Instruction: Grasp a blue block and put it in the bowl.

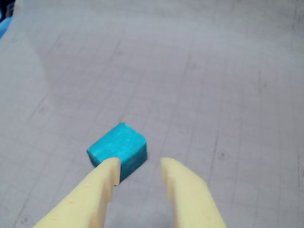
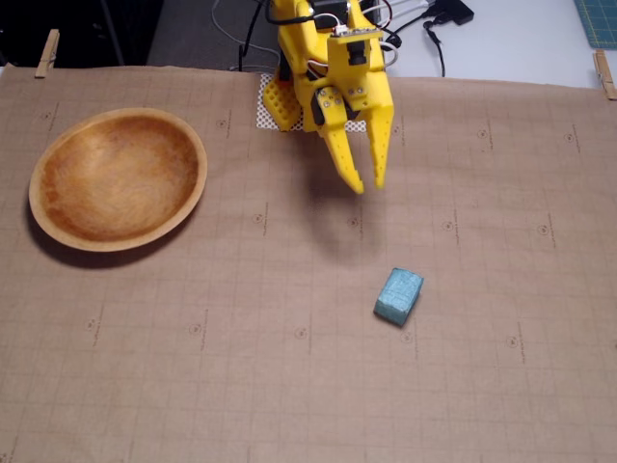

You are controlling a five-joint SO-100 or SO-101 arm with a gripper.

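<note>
in the fixed view the block (image 2: 398, 296) lies flat on the paper (image 2: 289, 367), below and just right of the raised claw (image 2: 368, 183), far right of the bowl (image 2: 118, 178). its long axis runs diagonally. rough teal foam, rectangular. claw spread open, empty, yellow plastic.

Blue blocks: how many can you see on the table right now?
1. The small teal-blue foam-like block lies on the brown paper-covered table, right of the wide wooden bowl in the fixed view. None looks hidden.
</note>
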